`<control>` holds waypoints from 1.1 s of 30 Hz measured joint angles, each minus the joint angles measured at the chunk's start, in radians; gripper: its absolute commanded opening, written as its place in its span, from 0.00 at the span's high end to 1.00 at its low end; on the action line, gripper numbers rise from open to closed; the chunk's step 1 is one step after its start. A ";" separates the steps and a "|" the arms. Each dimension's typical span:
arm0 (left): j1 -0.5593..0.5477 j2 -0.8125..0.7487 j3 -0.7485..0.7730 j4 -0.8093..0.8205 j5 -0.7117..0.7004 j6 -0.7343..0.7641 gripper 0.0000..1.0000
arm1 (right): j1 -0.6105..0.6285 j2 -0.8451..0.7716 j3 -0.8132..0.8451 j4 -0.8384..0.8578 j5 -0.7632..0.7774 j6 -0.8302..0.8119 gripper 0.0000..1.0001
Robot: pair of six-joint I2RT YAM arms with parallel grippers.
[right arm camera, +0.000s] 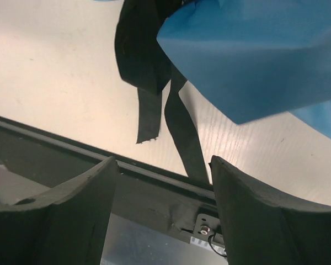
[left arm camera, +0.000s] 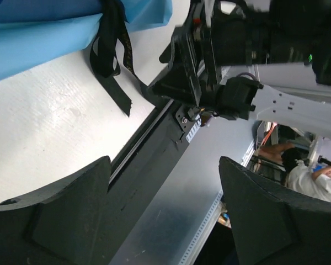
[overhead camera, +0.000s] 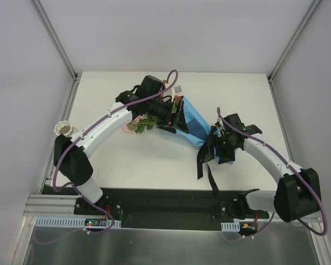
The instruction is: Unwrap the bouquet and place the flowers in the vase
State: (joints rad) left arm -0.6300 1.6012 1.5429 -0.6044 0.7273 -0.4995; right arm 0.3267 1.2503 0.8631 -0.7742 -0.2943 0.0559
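— Which step am I looking at with you?

— The unwrapping, in my judgement; no flower has gone into anything yet. I begin from the left. The vase (overhead camera: 63,128) stands upright at the far left edge of the bench (overhead camera: 149,165), well apart from the rest. The left fingers (left arm camera: 60,215) are spread wide and nothing is between them. In the top view this arm hangs over the open end of the bouquet (overhead camera: 187,120), which lies on its side in the middle of the bench. The flowers (overhead camera: 138,126) come out of it toward the left.

— And the wrapping?

— The blue paper (overhead camera: 198,135) is around the stems, and the black ribbon (right arm camera: 138,49) sits bunched at the narrow right end (its loose tails trail over the bench toward the near edge). I cannot tell if the knot is already undone. The right fingers (right arm camera: 55,215) are also wide apart and hold nothing. One tail runs just beside the inner face of one finger, but it is not pinched.

— So what next?

— I think the ribbon must come off first. I would close the right fingers on that tail and draw it away from the cone, while the left ones keep the paper steady. The tail is thin and lies flat, so I must come in low.
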 measured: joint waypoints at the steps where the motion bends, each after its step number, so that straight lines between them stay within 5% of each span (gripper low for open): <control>1: -0.010 0.036 0.010 0.008 -0.001 -0.011 0.28 | 0.019 0.017 -0.007 0.006 0.012 0.006 0.32; 9: -0.016 0.307 0.105 0.083 -0.003 -0.126 0.34 | 0.109 0.143 -0.015 0.074 0.134 0.030 0.48; 22: -0.016 0.471 0.179 0.279 0.005 -0.358 0.45 | 0.198 0.229 -0.034 0.152 0.188 0.044 0.84; 26: -0.001 0.525 0.180 0.300 0.004 -0.393 0.49 | 0.204 0.190 -0.064 0.155 0.212 0.049 0.99; 33: 0.037 0.578 0.180 0.314 0.000 -0.403 0.60 | 0.206 -0.040 -0.070 0.114 0.246 0.051 0.99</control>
State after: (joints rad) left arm -0.5926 2.1788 1.7226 -0.2901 0.7277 -0.9024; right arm 0.5331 1.2106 0.7933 -0.6605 -0.0486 0.1074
